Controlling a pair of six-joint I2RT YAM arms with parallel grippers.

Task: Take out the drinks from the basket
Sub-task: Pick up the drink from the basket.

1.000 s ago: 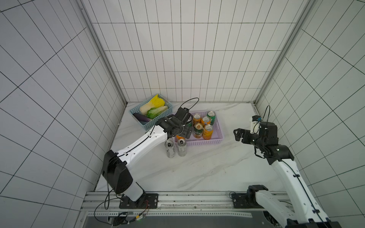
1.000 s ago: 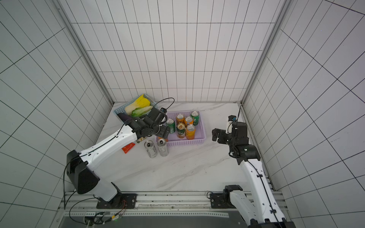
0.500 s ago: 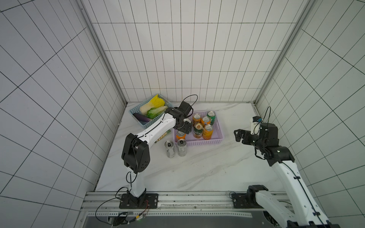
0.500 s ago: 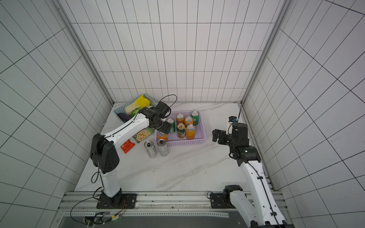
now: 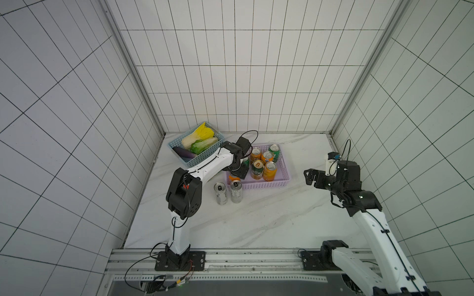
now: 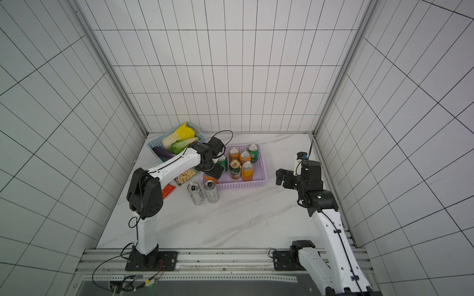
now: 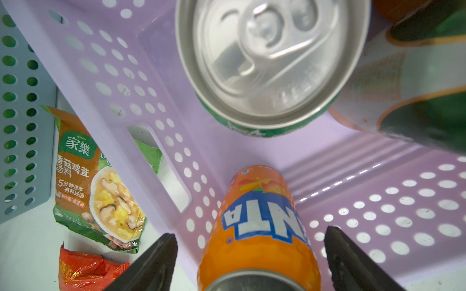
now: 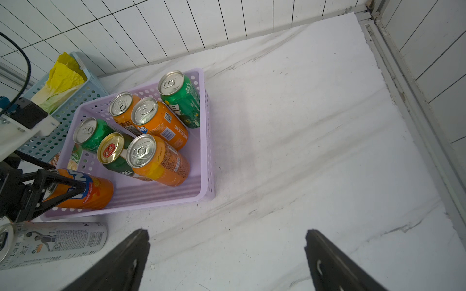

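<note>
1. Left gripper (image 7: 249, 233): the jaws stand wide and straddle an orange Fanta can (image 7: 254, 196). A gap shows between each of the fingers (image 7: 156, 262) and the can wall, so no contact is visible.
2. Fanta can: it stands inside the lilac basket (image 7: 141, 83), in the corner next to the handle cut-out in the side wall.
3. Neighbouring drinks: a green can (image 7: 267, 58) with a silver top stands just beside the Fanta can. A green-and-gold can (image 7: 416, 105) stands next to the green can.
4. Basket contents, right wrist view: the lilac basket holds seven cans, four of them orange, two green and one green-and-gold.
5. Drinks outside the basket: a slim silver-white can (image 5: 220, 194) and a second slim can (image 5: 235, 192) stand upright side by side on the marble tabletop (image 5: 269, 217), just beside the basket's front wall.
6. Beside the basket: a green soup packet (image 7: 95, 191) and a red packet (image 7: 85, 269) lie flat on the tabletop, between the lilac basket and a blue basket (image 5: 197, 160).
7. Blue basket: it contains a napa cabbage (image 5: 198, 133) and an eggplant (image 5: 183, 153).
8. Right gripper (image 8: 227, 233): the jaws are fully spread with nothing between them. It hangs above bare tabletop, apart from the lilac basket.
</note>
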